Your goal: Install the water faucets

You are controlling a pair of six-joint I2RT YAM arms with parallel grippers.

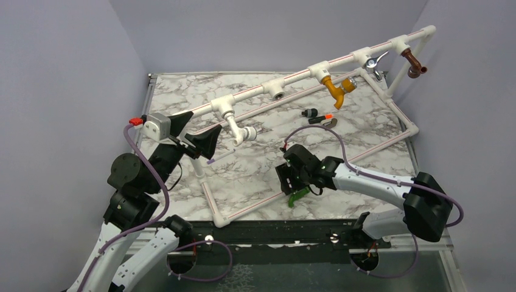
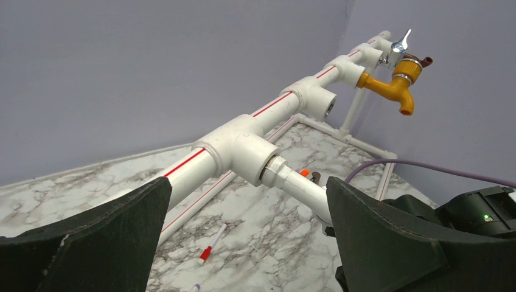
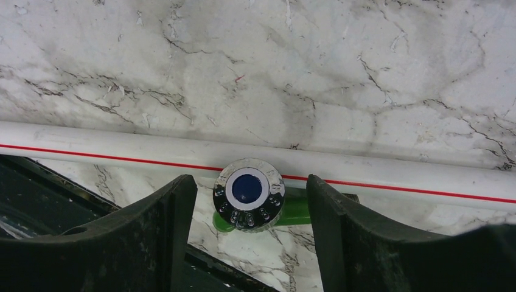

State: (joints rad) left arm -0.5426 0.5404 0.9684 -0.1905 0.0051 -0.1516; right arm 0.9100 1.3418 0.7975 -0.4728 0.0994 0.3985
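Note:
A bright green faucet (image 1: 298, 196) with a round silver knob (image 3: 249, 193) lies on the marble beside the front rail of the white pipe frame (image 1: 292, 79). My right gripper (image 1: 296, 185) hangs over it, open, one finger on each side of the knob with a gap on both sides. My left gripper (image 1: 204, 121) is open at the frame's left end, near a tee that carries a white faucet (image 1: 240, 131). A yellow faucet (image 1: 338, 88), a chrome one (image 1: 374, 64) and a brown one (image 1: 415, 62) sit in the top pipe. One tee socket (image 1: 278, 92) stands empty.
Small black and orange parts (image 1: 316, 114) lie on the marble inside the frame. A red-capped marker (image 2: 210, 246) lies below the left gripper. The table's dark front rail (image 1: 274, 228) runs just in front of the green faucet. Grey walls close in the left, back and right.

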